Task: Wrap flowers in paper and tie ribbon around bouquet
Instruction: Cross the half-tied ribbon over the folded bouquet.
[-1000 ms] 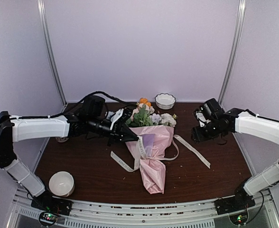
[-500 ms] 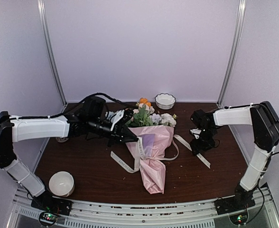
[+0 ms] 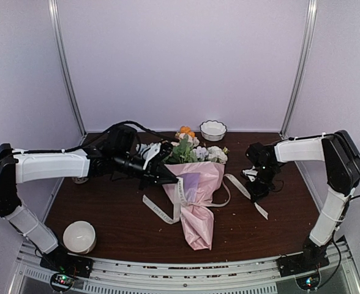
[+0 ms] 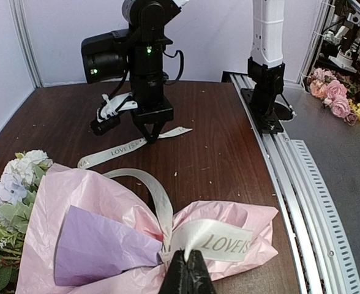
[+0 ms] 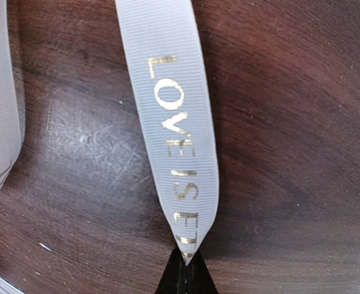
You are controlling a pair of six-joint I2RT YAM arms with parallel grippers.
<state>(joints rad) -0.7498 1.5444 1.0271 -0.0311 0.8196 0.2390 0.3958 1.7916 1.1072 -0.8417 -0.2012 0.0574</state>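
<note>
From above, the bouquet (image 3: 195,196) is seen lying mid-bench (image 3: 106,208), blooms toward the far edge, but the left jaws at its waist and the right jaws over the ribbon (image 3: 238,185) tail nearer the right edge are too small to be read. In the left wrist view, the left jaws are shown clenched where the ribbon (image 4: 213,242) crosses the paper (image 4: 94,245); only their tips are visible, the flowers (image 4: 11,184) are partly cut off, and whether paper is pinched too cannot be told. In the right wrist view, the lettered end of the ribbon (image 5: 177,122) is pinched by the shut right jaws.
</note>
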